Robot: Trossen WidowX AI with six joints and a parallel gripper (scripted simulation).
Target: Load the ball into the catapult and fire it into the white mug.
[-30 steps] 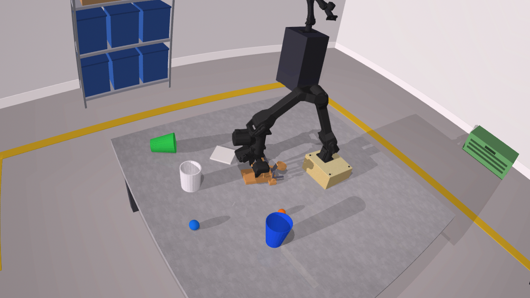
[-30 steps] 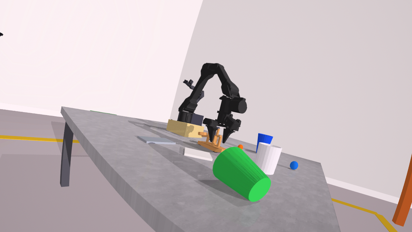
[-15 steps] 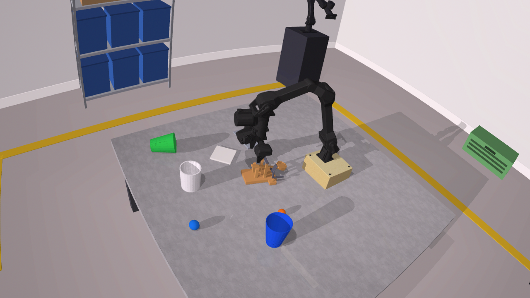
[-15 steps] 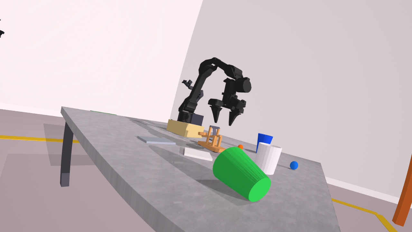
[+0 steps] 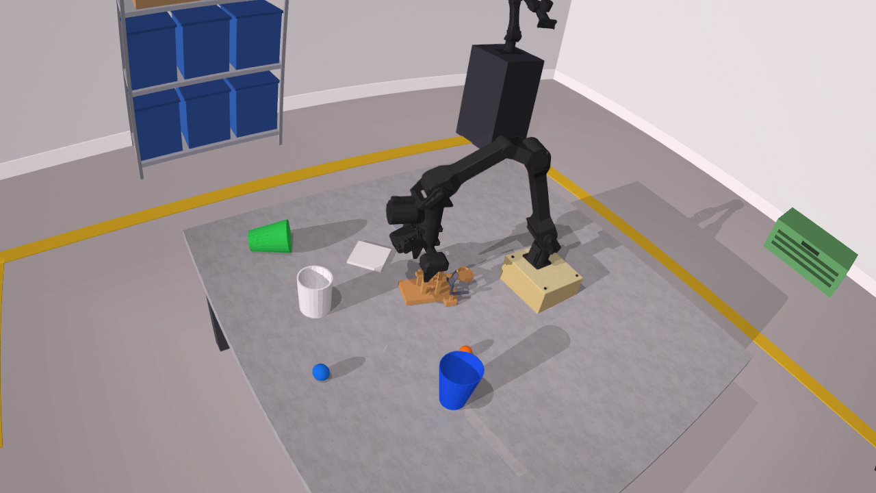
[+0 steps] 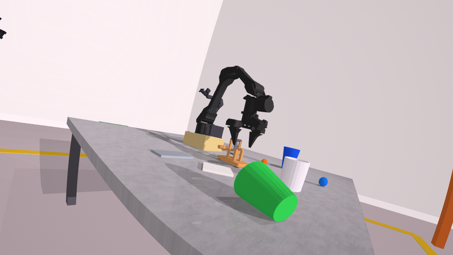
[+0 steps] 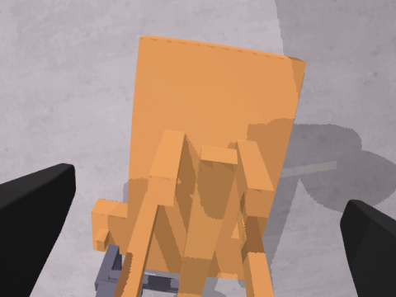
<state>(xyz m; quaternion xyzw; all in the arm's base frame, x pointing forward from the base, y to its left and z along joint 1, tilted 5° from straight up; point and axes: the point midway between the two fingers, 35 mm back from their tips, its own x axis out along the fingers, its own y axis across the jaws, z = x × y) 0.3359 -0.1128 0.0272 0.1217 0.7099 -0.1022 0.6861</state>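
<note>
The orange wooden catapult (image 5: 422, 289) (image 6: 233, 156) (image 7: 214, 94) stands mid-table, its spoon end (image 5: 465, 273) pointing toward the arm's base. My gripper (image 5: 437, 271) (image 6: 243, 144) (image 7: 214, 198) is open and empty. It hangs straight over the catapult frame, one finger on each side, touching nothing. The white mug (image 5: 315, 292) (image 6: 295, 173) stands upright to the catapult's left. A blue ball (image 5: 321, 371) (image 6: 323, 181) lies on the table in front of the mug. A small orange ball (image 5: 466, 349) (image 6: 264, 160) lies just behind the blue cup (image 5: 460, 380) (image 6: 290, 153).
A green cup (image 5: 269, 236) (image 6: 264, 191) lies on its side at the table's left. A flat white tile (image 5: 369, 255) (image 6: 217, 168) lies beside the catapult, and a grey plate (image 6: 171, 154) lies further off. The arm's tan base block (image 5: 542, 283) (image 6: 202, 141) stands to the right.
</note>
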